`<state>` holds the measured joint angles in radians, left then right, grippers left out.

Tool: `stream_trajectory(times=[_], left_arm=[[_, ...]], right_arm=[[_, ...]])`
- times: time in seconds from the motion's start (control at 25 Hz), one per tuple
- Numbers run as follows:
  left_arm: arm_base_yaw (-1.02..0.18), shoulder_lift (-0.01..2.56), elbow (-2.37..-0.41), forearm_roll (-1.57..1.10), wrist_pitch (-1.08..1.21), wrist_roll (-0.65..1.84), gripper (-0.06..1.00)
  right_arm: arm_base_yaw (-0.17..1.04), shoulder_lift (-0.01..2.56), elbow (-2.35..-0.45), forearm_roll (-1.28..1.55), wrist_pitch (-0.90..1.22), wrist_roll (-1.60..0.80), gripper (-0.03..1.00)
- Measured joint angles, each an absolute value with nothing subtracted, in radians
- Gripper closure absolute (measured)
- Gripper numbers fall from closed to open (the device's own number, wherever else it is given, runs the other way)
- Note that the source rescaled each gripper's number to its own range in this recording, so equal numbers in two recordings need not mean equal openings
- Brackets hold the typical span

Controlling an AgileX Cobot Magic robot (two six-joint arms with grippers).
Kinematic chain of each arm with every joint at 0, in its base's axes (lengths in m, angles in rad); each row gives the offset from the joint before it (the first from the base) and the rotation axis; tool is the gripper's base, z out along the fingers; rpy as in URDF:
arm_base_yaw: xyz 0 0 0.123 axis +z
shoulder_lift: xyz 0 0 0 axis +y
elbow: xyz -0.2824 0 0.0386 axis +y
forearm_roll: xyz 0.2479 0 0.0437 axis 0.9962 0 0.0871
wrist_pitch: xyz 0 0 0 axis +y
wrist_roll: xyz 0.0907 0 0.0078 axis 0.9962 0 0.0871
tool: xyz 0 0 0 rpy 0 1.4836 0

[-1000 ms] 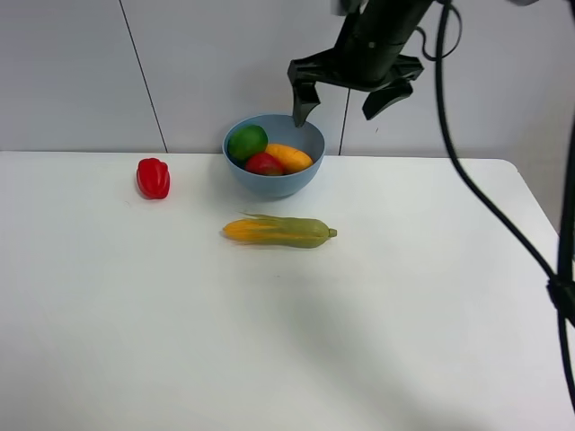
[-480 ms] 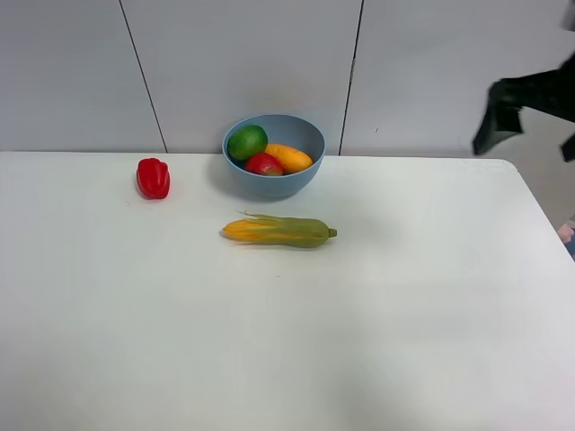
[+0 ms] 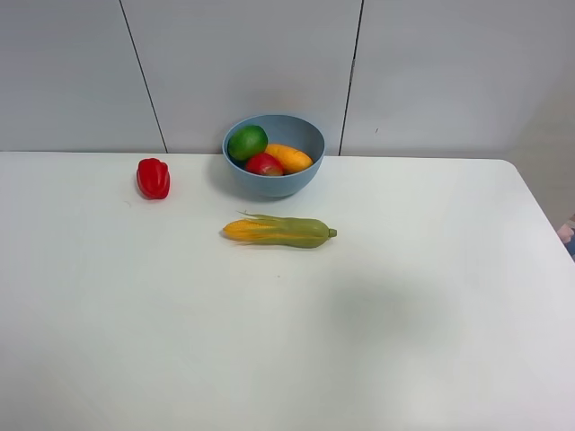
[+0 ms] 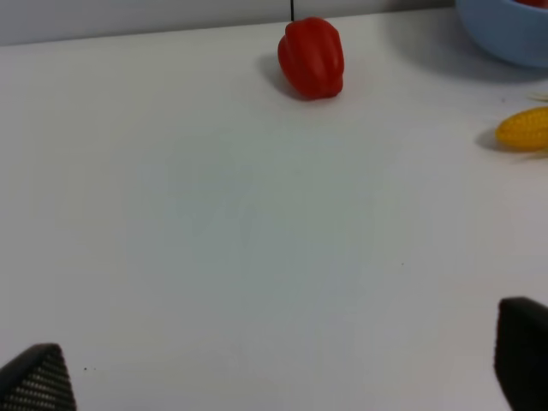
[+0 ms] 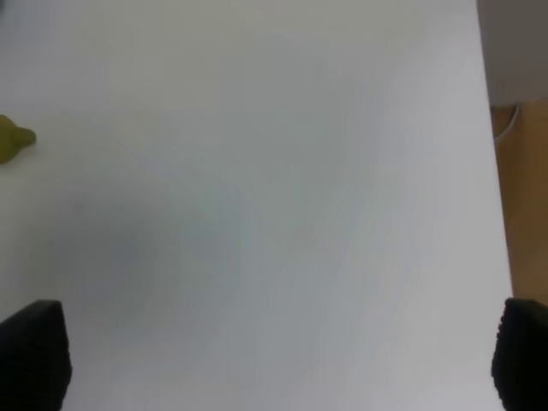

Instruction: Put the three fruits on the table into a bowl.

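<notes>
The light-blue bowl [image 3: 274,154] stands at the back middle of the white table [image 3: 404,296]. In it lie the dark-green lime-like fruit [image 3: 247,142], the orange mango [image 3: 289,158] and the red-yellow pomegranate-like fruit [image 3: 263,164]. The bowl's edge also shows in the left wrist view [image 4: 505,34]. Neither arm shows in the high view. My left gripper [image 4: 278,377] is open and empty above bare tabletop, its fingertips [image 4: 38,381] wide apart. My right gripper [image 5: 274,355] is open and empty over the table's right part, its fingertips [image 5: 34,355] wide apart.
A red bell pepper [image 3: 154,178] sits left of the bowl and shows in the left wrist view [image 4: 312,58]. A yellow-green corn cob [image 3: 278,232] lies in front of the bowl; its yellow end [image 4: 522,130] and green tip [image 5: 13,139] show in the wrist views. The table's right edge [image 5: 492,154] borders wooden floor.
The right arm, above the bowl one second ago, swung away to the right and has left the high view. The fruits, pepper and corn have not moved.
</notes>
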<state>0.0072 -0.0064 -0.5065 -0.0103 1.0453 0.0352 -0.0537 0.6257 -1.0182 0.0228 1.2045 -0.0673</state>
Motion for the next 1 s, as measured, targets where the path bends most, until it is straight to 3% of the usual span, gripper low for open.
stream_trajectory(times=[0.44, 0.72, 1.0], left_arm=[[0.007, -0.006, -0.506, -0.010, 1.045, 0.036, -0.06], [0.007, -0.006, -0.506, -0.010, 1.045, 0.036, -0.06], [0.007, -0.006, -0.506, -0.010, 1.045, 0.036, -0.06]], right_arm=[[-0.054, 0.086, -0.637, 0.000, 1.061, -0.034, -0.02], [-0.054, -0.002, -0.511, 0.005, 1.074, 0.000, -0.02], [-0.054, -0.002, -0.505, 0.006, 1.068, 0.000, -0.02]])
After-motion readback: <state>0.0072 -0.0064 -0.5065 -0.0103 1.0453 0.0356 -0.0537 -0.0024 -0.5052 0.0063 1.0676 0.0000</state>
